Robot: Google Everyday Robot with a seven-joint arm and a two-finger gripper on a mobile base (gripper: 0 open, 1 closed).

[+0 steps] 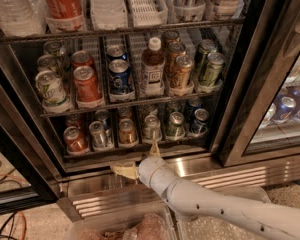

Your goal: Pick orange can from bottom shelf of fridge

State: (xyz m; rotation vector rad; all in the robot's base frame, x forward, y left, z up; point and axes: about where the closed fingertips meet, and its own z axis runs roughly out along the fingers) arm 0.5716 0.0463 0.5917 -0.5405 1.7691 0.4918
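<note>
The fridge (240,176) stands open in the camera view. Its bottom shelf (140,154) holds a row of small cans in narrow lanes. The orange can (127,131) stands upright in the third lane from the left, between a silver can (98,134) and another silver can (151,128). A redder can (75,140) stands at the far left. My gripper (133,155) is open and empty, just below and in front of the shelf edge under the orange can. One pale finger points up and the other points left.
The rack above holds a brown bottle (152,66), bronze-gold cans (182,73), a blue can (120,76) and a red can (86,84). A closed glass door (285,109) is on the right. A clear bin (140,226) sits below my arm.
</note>
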